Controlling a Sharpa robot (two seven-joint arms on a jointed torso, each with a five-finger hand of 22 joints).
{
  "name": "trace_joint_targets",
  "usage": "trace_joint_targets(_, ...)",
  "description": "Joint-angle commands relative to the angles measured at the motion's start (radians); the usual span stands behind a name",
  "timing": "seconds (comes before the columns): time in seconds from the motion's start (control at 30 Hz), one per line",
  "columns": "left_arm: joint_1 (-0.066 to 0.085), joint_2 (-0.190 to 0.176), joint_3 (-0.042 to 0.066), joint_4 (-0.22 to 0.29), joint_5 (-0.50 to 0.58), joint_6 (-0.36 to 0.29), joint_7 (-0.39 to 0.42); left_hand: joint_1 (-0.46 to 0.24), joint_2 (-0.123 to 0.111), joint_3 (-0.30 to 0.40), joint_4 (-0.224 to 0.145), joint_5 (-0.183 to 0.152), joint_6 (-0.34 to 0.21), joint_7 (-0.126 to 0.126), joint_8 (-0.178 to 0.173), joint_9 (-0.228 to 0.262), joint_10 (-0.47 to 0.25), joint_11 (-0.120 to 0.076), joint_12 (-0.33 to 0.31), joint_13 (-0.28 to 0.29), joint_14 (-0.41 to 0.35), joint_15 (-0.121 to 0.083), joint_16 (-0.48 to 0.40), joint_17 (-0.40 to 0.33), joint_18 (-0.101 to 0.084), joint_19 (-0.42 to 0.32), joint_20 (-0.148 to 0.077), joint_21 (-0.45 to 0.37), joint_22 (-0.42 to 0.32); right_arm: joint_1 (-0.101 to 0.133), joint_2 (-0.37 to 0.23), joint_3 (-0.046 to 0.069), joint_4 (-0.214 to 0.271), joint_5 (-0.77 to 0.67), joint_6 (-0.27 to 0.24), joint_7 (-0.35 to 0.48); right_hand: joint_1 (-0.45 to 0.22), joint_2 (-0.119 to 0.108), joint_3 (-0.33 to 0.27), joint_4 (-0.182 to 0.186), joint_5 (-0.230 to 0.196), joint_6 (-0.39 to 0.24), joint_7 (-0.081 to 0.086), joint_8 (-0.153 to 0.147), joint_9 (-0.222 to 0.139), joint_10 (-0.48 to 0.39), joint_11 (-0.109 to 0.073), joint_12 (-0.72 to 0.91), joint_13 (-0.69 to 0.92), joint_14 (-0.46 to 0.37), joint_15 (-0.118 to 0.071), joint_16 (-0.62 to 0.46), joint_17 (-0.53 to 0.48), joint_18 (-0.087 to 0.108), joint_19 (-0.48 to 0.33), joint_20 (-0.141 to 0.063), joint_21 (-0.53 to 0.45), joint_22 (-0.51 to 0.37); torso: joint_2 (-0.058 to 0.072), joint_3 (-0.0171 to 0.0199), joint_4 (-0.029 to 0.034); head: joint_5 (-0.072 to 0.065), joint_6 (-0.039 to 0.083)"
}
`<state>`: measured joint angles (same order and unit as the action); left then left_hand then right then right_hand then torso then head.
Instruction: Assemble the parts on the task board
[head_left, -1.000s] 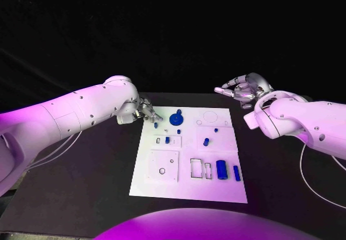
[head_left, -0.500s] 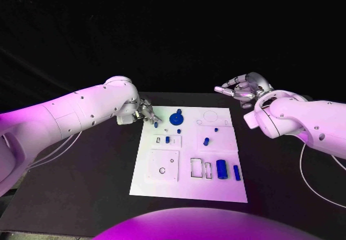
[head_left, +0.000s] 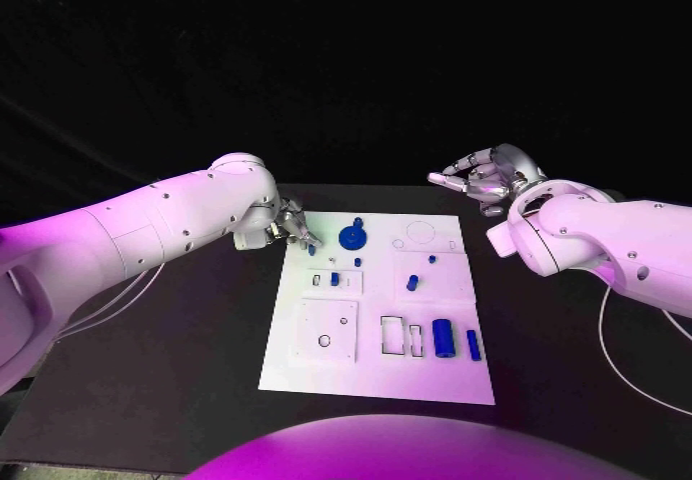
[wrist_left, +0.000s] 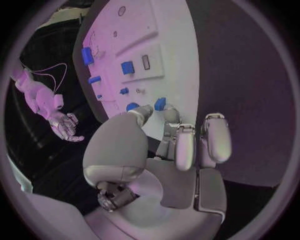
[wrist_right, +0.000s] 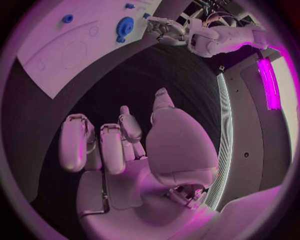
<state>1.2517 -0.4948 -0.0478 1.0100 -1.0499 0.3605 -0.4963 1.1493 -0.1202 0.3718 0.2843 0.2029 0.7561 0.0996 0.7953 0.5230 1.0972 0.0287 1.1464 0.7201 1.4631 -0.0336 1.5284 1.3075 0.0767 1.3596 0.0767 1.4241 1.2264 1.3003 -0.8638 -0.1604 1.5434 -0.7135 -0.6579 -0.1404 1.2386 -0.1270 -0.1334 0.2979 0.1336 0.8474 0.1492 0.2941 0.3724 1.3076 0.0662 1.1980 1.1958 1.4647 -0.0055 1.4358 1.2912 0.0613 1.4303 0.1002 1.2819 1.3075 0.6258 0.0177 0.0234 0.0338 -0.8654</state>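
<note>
Black table (head_left: 173, 370) under dark backdrop; bright strip light (wrist_right: 269, 82) on wall panel.

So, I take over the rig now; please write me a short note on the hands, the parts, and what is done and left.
Left hand: at the far left corner of the task board, part open over a small blue part.
Right hand: off the board's far right corner, above the table, fingers curled, holding nothing.
Parts: blue gear stands near the far edge; two blue bars lie at the near right.
Done: cannot tell which parts are seated.
Left: grasp and place the small part, then the bars.
</note>
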Motion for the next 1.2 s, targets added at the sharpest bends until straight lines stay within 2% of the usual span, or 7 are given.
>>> trace_joint_targets(0.03,0.0,0.003,0.0,0.0,0.009,0.007,0.011,0.014,0.003,0.007,0.0,0.004,0.009,0.0,-0.006,-0.001,-0.007,-0.002,0.0,-0.001,0.067,0.001,-0.005,0.157,-0.003,-0.002,0.001,0.001,0.001,0.0,0.001,0.0,0.0,-0.004,0.012,0.008,0.0,0.009,0.003,-0.004,0.003,-0.005,0.001,0.006,-0.002,-0.008,0.0,-0.006,-0.001,0.041,-0.002,-0.003,-0.001,0.005,-0.004,-0.001,-0.002,0.116,0.0,0.0,0.0,0.0,-0.001)
trace_joint_targets(0.4,-0.001,0.004,-0.001,-0.002,0.018,0.001,0.016,0.066,0.019,0.026,-0.007,0.004,0.01,-0.003,-0.006,-0.003,-0.008,-0.005,0.0,-0.003,0.067,-0.001,-0.004,0.158,-0.003,0.0,-0.001,0.002,0.006,0.0,0.001,0.0,0.0,-0.004,0.012,0.008,0.001,0.011,0.003,-0.004,0.002,-0.006,0.001,0.007,-0.002,-0.007,0.0,-0.006,-0.001,0.04,-0.002,-0.003,-0.001,0.005,-0.004,-0.001,-0.003,0.115,0.0,0.0005,0.0002,-0.001,-0.004)
trace_joint_targets(0.57,-0.001,0.004,-0.001,-0.003,0.035,-0.005,0.02,0.16,0.043,0.112,-0.047,0.006,0.001,-0.009,-0.005,-0.005,-0.015,-0.01,-0.008,-0.011,0.067,-0.007,-0.005,0.156,-0.003,-0.001,-0.005,0.002,0.007,0.0,0.001,0.0,0.0,-0.004,0.013,0.007,0.001,0.011,0.003,-0.004,0.002,-0.006,0.001,0.007,-0.002,-0.007,0.0,-0.006,-0.001,0.04,-0.002,-0.003,-0.001,0.005,-0.004,-0.001,-0.003,0.115,-0.001,0.0003,0.0,0.0,-0.004)
trace_joint_targets(0.67,-0.001,0.003,-0.001,-0.004,0.055,-0.013,0.025,0.187,0.027,0.228,-0.085,0.006,-0.009,-0.004,0.009,0.004,-0.013,-0.009,-0.014,-0.017,0.067,-0.004,-0.005,0.157,-0.004,-0.001,-0.004,0.004,0.01,0.0,0.001,0.0,-0.001,-0.004,0.013,0.007,0.001,0.011,0.003,-0.004,0.002,-0.006,0.001,0.007,-0.002,-0.007,0.0,-0.006,-0.001,0.04,-0.002,-0.003,-0.001,0.005,-0.004,-0.001,-0.003,0.115,-0.001,0.0006,0.0004,0.0,-0.004)
trace_joint_targets(0.8,-0.001,0.002,-0.001,-0.006,0.068,-0.022,0.027,0.151,0.002,0.357,-0.126,0.004,-0.018,0.0,0.041,0.027,0.0,-0.005,-0.012,-0.016,0.067,0.0,-0.005,0.158,-0.004,0.0,-0.001,0.006,0.015,0.0,0.002,0.0,-0.001,-0.004,0.014,0.007,0.002,0.015,0.004,-0.004,0.002,-0.006,0.001,0.008,-0.002,-0.007,0.0,-0.005,0.0,0.041,-0.002,-0.003,0.0,0.005,-0.004,-0.001,-0.003,0.115,0.0,0.0005,-0.0001,0.001,-0.004)
trace_joint_targets(1.03,-0.001,-0.018,0.0,0.016,0.102,-0.055,0.021,0.124,-0.003,0.411,-0.153,0.005,-0.017,-0.001,0.056,0.038,0.013,-0.006,-0.002,-0.002,0.069,-0.002,-0.003,0.162,-0.005,0.002,-0.001,0.008,0.019,0.0,0.003,0.0,-0.003,-0.004,0.015,0.007,0.002,0.015,0.004,-0.004,0.002,-0.006,0.001,0.008,-0.002,-0.007,0.0,-0.005,0.0,0.041,-0.002,-0.003,0.0,0.005,-0.004,-0.001,-0.003,0.115,-0.001,0.0012,0.0,0.003,-0.005)
trace_joint_targets(1.2,-0.001,-0.071,0.004,0.1,0.16,-0.104,0.014,0.106,-0.009,0.438,-0.17,0.006,-0.015,-0.002,0.063,0.043,0.021,-0.007,0.005,0.007,0.072,-0.004,0.0,0.167,-0.006,0.005,-0.002,0.01,0.023,0.0,0.001,0.0,-0.002,-0.004,0.016,0.006,0.002,0.015,0.004,-0.004,0.002,-0.006,0.001,0.008,-0.002,-0.007,0.0,-0.005,0.0,0.041,-0.002,-0.003,0.0,0.005,-0.004,-0.001,-0.003,0.115,-0.002,0.0016,0.0007,0.002,-0.006)
